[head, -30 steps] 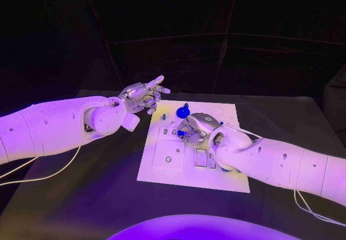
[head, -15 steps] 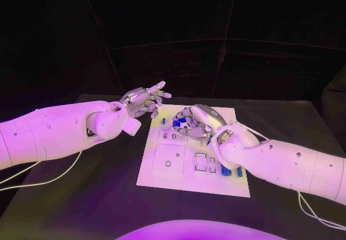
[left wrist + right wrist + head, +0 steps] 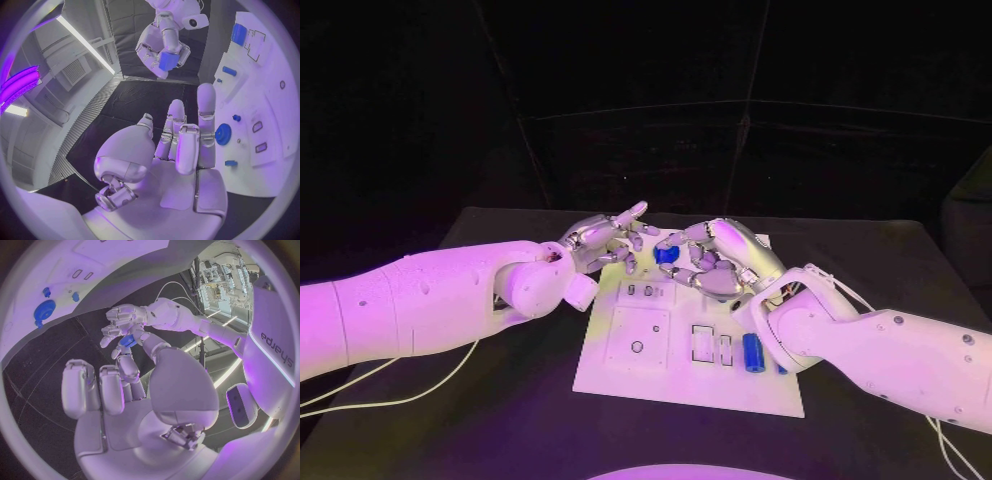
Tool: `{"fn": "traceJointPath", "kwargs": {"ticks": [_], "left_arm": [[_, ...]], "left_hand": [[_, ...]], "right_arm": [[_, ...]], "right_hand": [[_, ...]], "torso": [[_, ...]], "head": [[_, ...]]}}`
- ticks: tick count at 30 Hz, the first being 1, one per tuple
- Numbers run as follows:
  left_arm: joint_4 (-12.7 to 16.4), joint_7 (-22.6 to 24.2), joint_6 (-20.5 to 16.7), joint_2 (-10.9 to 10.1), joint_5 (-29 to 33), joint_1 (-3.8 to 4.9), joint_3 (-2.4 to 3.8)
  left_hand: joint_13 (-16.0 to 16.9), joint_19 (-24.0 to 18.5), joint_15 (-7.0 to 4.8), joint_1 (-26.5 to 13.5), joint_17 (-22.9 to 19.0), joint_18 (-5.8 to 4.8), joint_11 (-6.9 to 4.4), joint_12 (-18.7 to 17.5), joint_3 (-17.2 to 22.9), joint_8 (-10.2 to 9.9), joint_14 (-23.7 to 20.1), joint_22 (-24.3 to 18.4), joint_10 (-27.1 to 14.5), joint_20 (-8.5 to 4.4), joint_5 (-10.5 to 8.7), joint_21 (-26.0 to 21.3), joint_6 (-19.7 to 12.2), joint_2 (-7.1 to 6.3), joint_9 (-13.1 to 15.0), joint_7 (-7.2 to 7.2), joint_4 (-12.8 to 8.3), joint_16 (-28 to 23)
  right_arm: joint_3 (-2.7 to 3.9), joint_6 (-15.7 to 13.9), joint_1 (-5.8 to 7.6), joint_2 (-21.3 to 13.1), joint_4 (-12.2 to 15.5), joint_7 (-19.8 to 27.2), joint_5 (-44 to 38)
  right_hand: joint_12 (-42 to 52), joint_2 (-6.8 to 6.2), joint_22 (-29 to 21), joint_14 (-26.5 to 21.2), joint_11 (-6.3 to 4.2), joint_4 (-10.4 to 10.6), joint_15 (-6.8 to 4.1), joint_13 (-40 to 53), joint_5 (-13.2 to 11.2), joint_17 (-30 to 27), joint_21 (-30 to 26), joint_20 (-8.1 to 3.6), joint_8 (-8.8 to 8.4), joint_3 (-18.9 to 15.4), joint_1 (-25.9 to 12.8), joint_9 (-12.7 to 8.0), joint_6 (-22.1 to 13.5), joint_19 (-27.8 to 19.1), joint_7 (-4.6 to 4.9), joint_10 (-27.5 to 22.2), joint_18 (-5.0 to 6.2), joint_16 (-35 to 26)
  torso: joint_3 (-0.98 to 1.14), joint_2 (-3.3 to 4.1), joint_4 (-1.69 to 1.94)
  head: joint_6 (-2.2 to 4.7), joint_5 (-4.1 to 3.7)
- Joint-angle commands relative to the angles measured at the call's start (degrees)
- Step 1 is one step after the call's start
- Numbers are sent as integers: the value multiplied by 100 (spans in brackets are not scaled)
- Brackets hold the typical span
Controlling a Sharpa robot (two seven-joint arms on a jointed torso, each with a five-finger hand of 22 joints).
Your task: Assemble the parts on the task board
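Across the middle of the black surface (image 3: 502, 420) lies the white task board (image 3: 646, 365), its long side running from the near edge toward the far edge. Above the board's far end, the right hand (image 3: 718, 258) is raised off the plate with its fingers (image 3: 678, 240) curled round a small blue part (image 3: 668, 255), grasping it. Just beside it, over the board's far left corner, the left hand (image 3: 606, 243) hovers with fingers spread and released, fingertips close to the held part. Another blue part (image 3: 751, 353) lies flat on the board near its right edge.
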Motion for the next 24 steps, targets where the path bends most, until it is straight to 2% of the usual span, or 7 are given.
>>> {"fn": "traceJointPath", "kwargs": {"ticks": [1,2,4,8,11,17,24], "left_arm": [[47,-16,321,66,-22,-48,3],[52,-34,357,88,-22,-65,3],[57,-70,431,131,-22,-91,4],[74,-141,598,205,-22,-129,4],[100,-187,718,237,-22,-147,4],[177,-205,1012,251,-21,-166,5],[236,-146,1109,230,-21,-172,5]], "left_hand": [[93,192,-14,-110,340,-32,-11,230,-80,-7,254,372,127,-11,8,290,11,27,-26,-9,105,179],[155,304,-17,-157,530,-66,-21,371,-127,-8,318,613,189,-23,10,473,20,47,-42,-16,161,274],[381,404,-25,-179,721,-101,-29,593,-175,-12,380,839,315,-32,11,648,31,68,-63,-22,205,366],[1302,603,-46,-212,1100,-176,-53,1165,-243,-30,494,1309,844,-47,12,993,62,121,-101,-39,282,528],[1651,677,-57,-222,1218,-205,-66,1370,-275,-41,529,1493,1039,-60,10,1129,100,151,-121,-54,320,575],[2066,748,-85,-253,1319,-234,-102,1596,-316,-27,557,1684,1275,-82,9,1273,226,213,-134,-95,393,614],[2250,774,-136,-256,1383,-245,-168,1690,-334,44,574,1777,1390,-124,11,1348,460,291,-117,-174,447,637]], "right_arm": [[8,-254,11,-87,152,398,342],[9,-268,11,-113,187,424,359],[9,-292,11,-156,248,472,387],[9,-332,11,-215,321,544,431],[10,-347,11,-233,338,577,451],[10,-316,10,-208,279,585,466],[9,-249,10,-152,183,564,433]], "right_hand": [[33,27,640,413,7,-2,-30,5,-25,741,25,3,28,-30,-41,3,17,39,-2,40,-66,26],[33,27,640,413,7,-2,-30,5,-25,741,25,3,28,-30,-41,3,17,39,-2,40,-66,26],[43,34,650,415,5,-4,-32,14,-27,743,32,2,30,-37,-31,4,22,48,-4,51,-68,29],[47,38,652,415,3,-7,-33,17,-27,746,34,1,32,-40,-22,5,25,50,-5,55,-69,31],[47,38,652,415,3,-7,-33,17,-27,746,34,1,32,-40,-22,5,25,50,-5,55,-69,31],[45,40,653,415,2,-10,-33,15,-26,744,35,0,32,-42,-16,5,27,52,-6,55,-69,29],[41,45,653,415,0,-17,-35,11,-25,743,35,-1,33,-45,0,6,29,52,-8,52,-69,29]], "torso": [[5,7,-10],[8,9,-11],[6,10,-2],[7,12,-7],[0,19,2],[-11,26,30],[-11,21,24]], "head": [[68,-18],[83,-26],[105,-33],[125,-62],[125,-72],[104,-102],[77,-93]]}}
